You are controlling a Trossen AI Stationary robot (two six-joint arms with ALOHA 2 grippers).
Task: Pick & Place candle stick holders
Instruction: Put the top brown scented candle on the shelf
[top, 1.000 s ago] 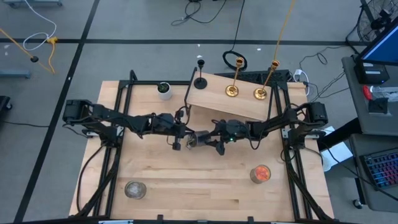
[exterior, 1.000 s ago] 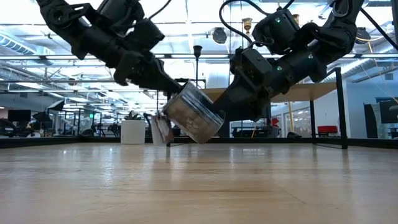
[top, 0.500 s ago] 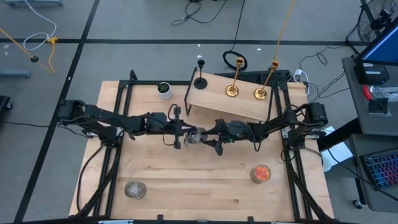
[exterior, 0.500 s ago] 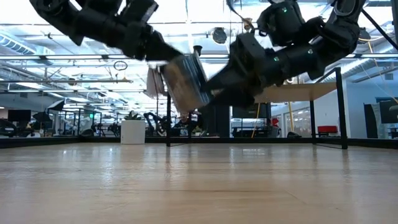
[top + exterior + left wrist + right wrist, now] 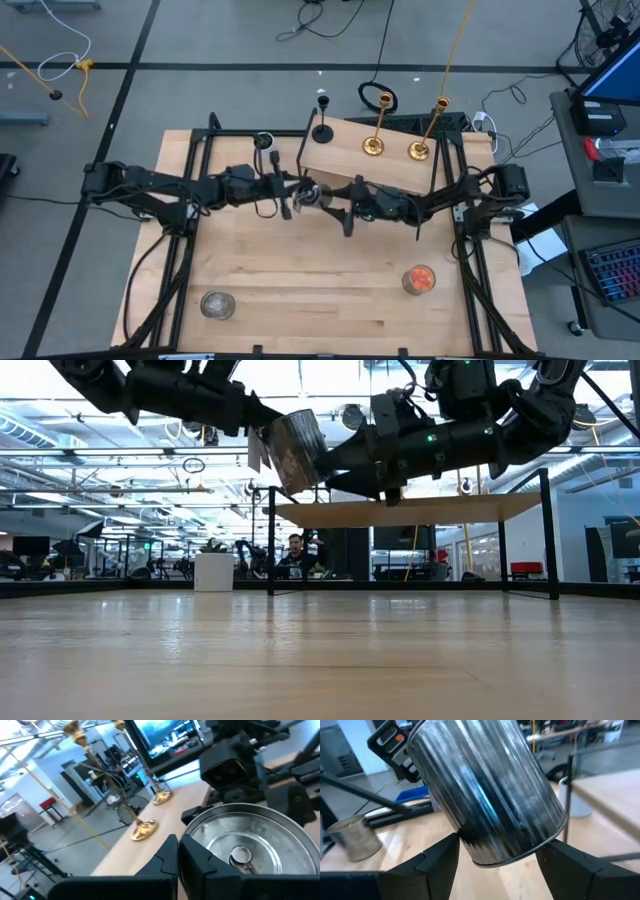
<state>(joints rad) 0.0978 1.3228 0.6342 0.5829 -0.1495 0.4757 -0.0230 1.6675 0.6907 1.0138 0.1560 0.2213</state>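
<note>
A silvery metal cup (image 5: 311,193) hangs tilted in mid-air between my two grippers, about level with the raised wooden shelf (image 5: 350,165); it also shows in the low view (image 5: 295,450). My left gripper (image 5: 297,195) is shut on its open end. My right gripper (image 5: 326,198) is part open around its closed end. Two brass holders (image 5: 373,146) (image 5: 418,151) and the slim black stemmed one (image 5: 323,131) stand on the shelf. A second silvery cup (image 5: 217,305) and the orange-red cup (image 5: 419,280) stand on the table near its front edge. My left gripper holds the cup's rim (image 5: 186,822), one finger (image 5: 200,860) inside the mouth and one (image 5: 167,857) outside. It comes level from the table's left. My right gripper has the cup's wall near the closed base (image 5: 470,847) between its two fingers, coming from the table's right. The cup is tilted and clear of the table.
A small white cup (image 5: 264,143) with a dark inside stands at the far edge, left of the shelf. The shelf's black legs (image 5: 301,160) are close behind the grippers. Bare tabletop (image 5: 320,290) lies toward the near edge. A person shows far off in the low view (image 5: 292,550).
Both grippers have gone up and toward the table's far edge with the silvery cup between them. The cup has risen from just above the table to the shelf's height and has stayed tilted.
</note>
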